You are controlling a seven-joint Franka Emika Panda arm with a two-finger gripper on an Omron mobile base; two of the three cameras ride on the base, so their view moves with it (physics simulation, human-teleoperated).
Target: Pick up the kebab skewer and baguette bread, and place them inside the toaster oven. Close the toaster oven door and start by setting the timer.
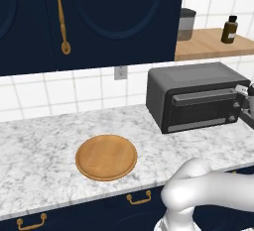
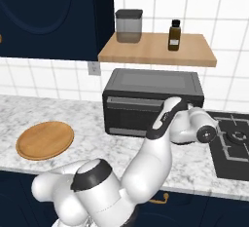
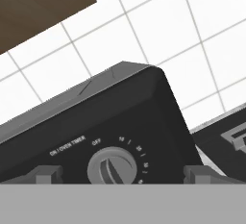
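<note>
Marble counter (image 1: 39,141): wooden plate (image 1: 106,156), toaster oven (image 1: 196,96).

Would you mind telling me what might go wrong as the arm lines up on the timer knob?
The open fingers straddle the timer knob widely, so closing off-centre could slip off it. The toaster oven door looks shut and the wooden plate is bare, yet the food cannot be confirmed inside. The stovetop sits close beside the wrist.
</note>
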